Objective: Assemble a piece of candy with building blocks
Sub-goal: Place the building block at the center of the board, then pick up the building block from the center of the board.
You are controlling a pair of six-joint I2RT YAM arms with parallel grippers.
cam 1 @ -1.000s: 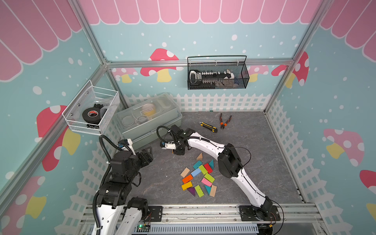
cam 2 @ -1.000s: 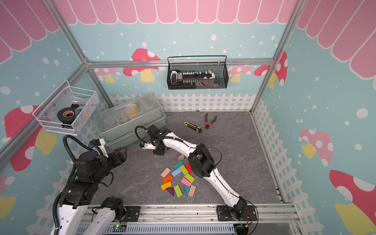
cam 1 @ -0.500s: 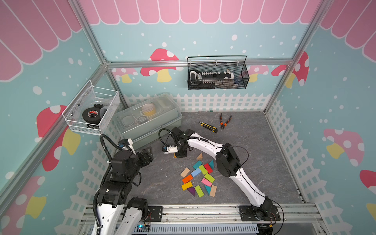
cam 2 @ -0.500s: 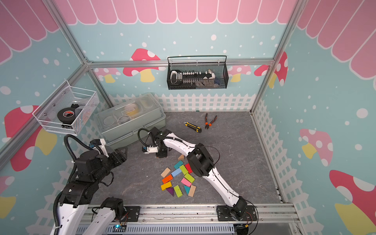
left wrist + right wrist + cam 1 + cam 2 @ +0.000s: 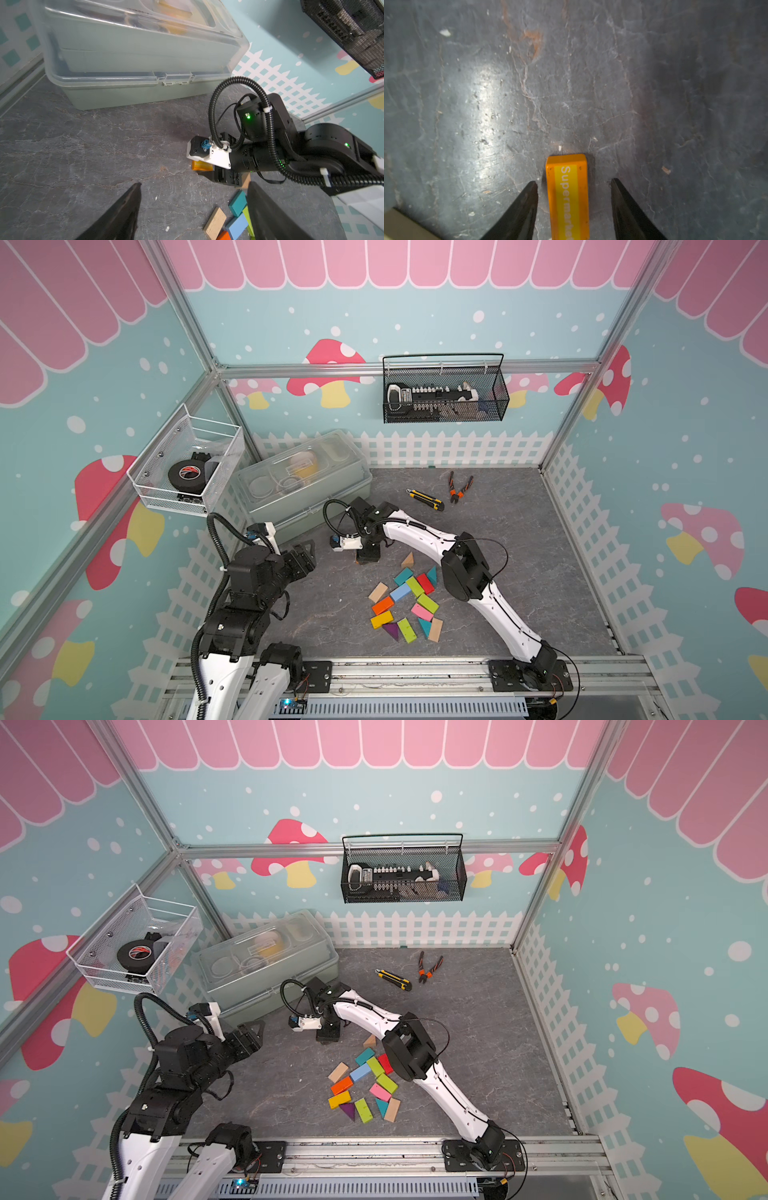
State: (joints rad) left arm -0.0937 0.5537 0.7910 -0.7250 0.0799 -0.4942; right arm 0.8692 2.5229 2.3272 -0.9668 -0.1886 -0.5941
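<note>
My right claw (image 5: 574,187) points straight down at the grey table (image 5: 519,564), its two black fingers (image 5: 525,205) spread with a gap on each side of an orange block (image 5: 568,197) that lies flat between them, touched by neither. The block carries a yellow stripe with white lettering that reads "Supermarket", though the last letters run out of the wrist view. In the left wrist view the same orange block (image 5: 202,165) peeks out under my right wrist camera, its print too blurred to read. My left claw (image 5: 193,199) hovers apart, well clear of everything, jaws wide and holding nothing. The rest of the building blocks (image 5: 409,601) lie in a loose cluster near the front of the table in both top views: teal, blue, green, red, pink, orange, yellow, purple and plain tan pieces, with one tan wedge (image 5: 408,560) a little apart, nearer my right claw. Behind stands a clear-lidded storage box (image 5: 303,485); I can read no label on it.
</note>
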